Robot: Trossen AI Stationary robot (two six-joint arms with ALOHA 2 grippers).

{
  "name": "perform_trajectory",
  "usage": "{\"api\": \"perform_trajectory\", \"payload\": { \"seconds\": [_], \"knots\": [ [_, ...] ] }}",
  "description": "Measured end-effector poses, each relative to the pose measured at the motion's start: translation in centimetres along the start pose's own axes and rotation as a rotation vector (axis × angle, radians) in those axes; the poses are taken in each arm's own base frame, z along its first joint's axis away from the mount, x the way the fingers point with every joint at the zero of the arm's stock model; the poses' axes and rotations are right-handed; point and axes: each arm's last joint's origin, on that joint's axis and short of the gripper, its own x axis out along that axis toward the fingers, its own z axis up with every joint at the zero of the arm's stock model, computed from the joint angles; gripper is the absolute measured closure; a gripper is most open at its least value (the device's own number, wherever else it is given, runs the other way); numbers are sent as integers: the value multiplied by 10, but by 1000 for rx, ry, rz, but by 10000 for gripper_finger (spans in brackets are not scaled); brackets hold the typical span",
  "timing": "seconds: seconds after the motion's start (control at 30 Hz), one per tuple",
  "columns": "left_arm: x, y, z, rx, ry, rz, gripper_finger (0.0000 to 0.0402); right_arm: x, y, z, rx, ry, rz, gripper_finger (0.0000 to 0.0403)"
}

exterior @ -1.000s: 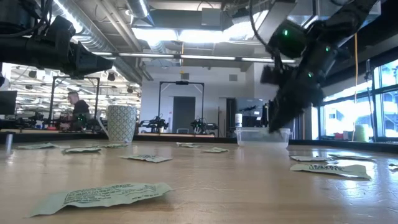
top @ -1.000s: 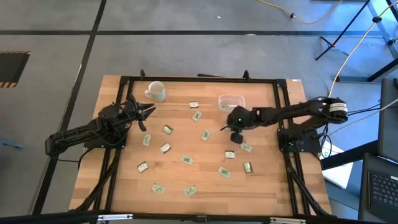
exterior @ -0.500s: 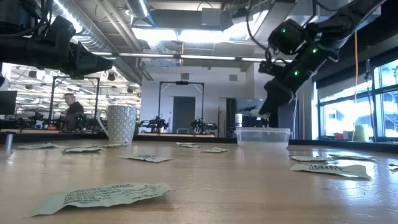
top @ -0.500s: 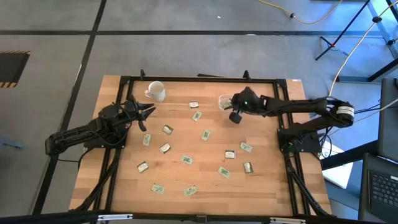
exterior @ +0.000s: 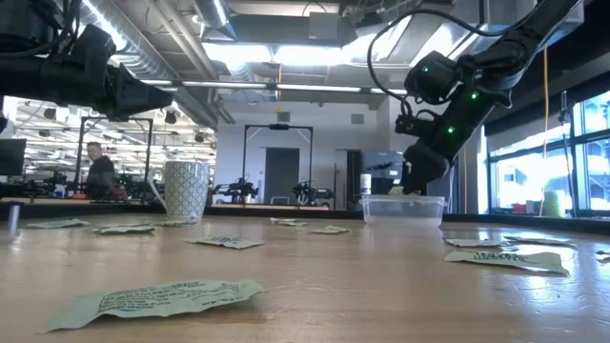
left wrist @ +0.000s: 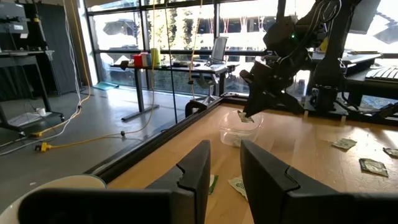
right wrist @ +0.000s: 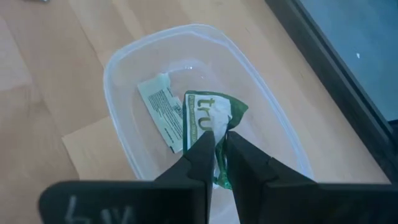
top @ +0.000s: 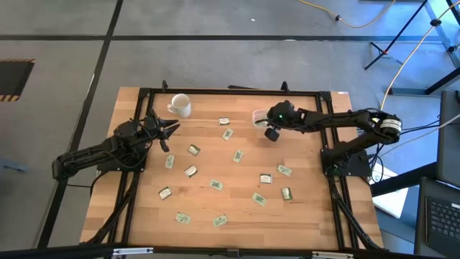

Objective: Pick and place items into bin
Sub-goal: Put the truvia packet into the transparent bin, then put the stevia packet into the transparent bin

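My right gripper (right wrist: 219, 144) is shut on a green and white packet (right wrist: 217, 115) just above the clear bin (right wrist: 124, 56), which stands at the table's far right (top: 259, 115). One packet (right wrist: 163, 112) lies flat on the bin's floor. Several more packets, such as one at mid-table (top: 237, 155), lie flat on the wooden table. My left gripper (top: 167, 133) is open and empty at the left, near the white mug (top: 180, 105). My right gripper pinches the packet between its two fingers at the packet's lower middle (right wrist: 219, 129). The fingers slant down from above, over the bin. The packet is crumpled, lifted clear, and sticks out past the fingertips above the bin's inside.
The mug stands at the far left (exterior: 186, 189). A black frame (top: 230, 91) runs along the table's far edge and sides. Packets lie scattered over the middle and near half of the table (top: 183, 216). A person (exterior: 95, 167) moves in the room far behind.
My right gripper has gone from the table's right middle toward the far edge, to a place over the bin, and has then sunk a little toward it. My left arm has kept still.
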Motion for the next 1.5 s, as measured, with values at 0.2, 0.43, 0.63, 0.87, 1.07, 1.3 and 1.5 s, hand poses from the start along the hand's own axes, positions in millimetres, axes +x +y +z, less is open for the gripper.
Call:
{"api": "perform_trajectory", "payload": {
  "seconds": [0.2, 0.43, 0.63, 0.87, 1.07, 1.3, 1.5],
  "knots": [
    [0, 0, 0, 0, 0, 0, 320, 0, 0, 0, 9, 1, 0, 321],
    [0, 0, 0, 0, 0, 0, 320, -14, 4, -1, 38, 21, 48, 281],
    [0, 0, 0, 0, 0, 0, 320, -53, 20, -11, 80, 109, 331, 279],
    [0, 0, 0, 0, 0, 0, 320, -81, 53, -32, 75, 323, 510, 279],
    [0, 0, 0, 0, 0, 0, 320, -91, 82, -44, 22, 392, 514, 279],
    [0, 0, 0, 0, 0, 0, 320, -93, 105, -57, 1, 448, 459, 279],
    [0, 0, 0, 0, 0, 0, 320, -83, 119, -68, -21, 513, 391, 279]
  ]
}}
